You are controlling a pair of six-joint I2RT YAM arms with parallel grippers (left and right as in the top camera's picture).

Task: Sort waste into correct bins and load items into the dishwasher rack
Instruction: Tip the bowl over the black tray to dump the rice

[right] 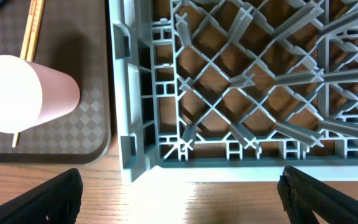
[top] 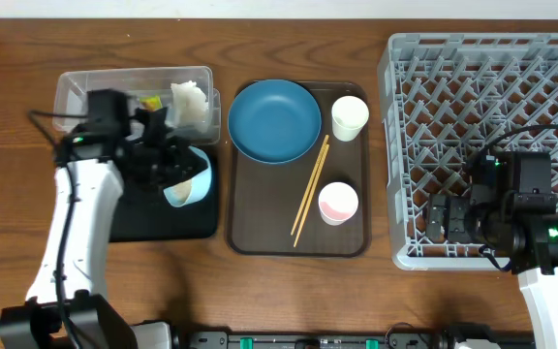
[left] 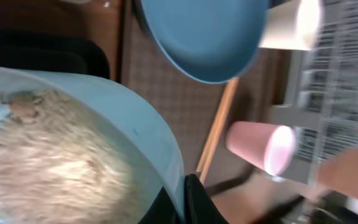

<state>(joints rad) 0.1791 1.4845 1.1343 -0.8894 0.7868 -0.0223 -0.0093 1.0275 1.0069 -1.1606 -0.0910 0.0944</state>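
- The left gripper (left: 180, 208) was clamped on the rim of the light blue bowl (top: 198, 176). It held the bowl over the shallow black tray (top: 163, 225) at the left of the overhead frame.
- White cooked rice (left: 48, 168) lay inside the bowl, blurred in the left wrist view. The step in hand looked like emptying it into the black tray.
- To do that well, the bowl's lip should stay inside the tray's edges and be tipped slowly. The thin rim grip could slip if the wrist rolled quickly.
- The bowl appeared tilted, its mouth turned partly sideways rather than straight up; exactly how far could not be told. Being round, it had no long axis.
- The wooden chopsticks (top: 310, 189) lay on the brown serving tray (top: 250, 233). Their long axis ran from upper right to lower left, between the dark blue plate (top: 274, 121) and the pink-inside cup (top: 338, 203).
- The white cup (top: 350, 116) stood at the tray's upper right.
- The snack wrapper (top: 150, 100) and the tissue (top: 190, 102) sat in the clear tub (top: 76, 92) at upper left.
- The right gripper (right: 182, 196) hung with fingers spread wide and nothing between them, at the lower left edge of the grey dishwasher rack (top: 492, 97).
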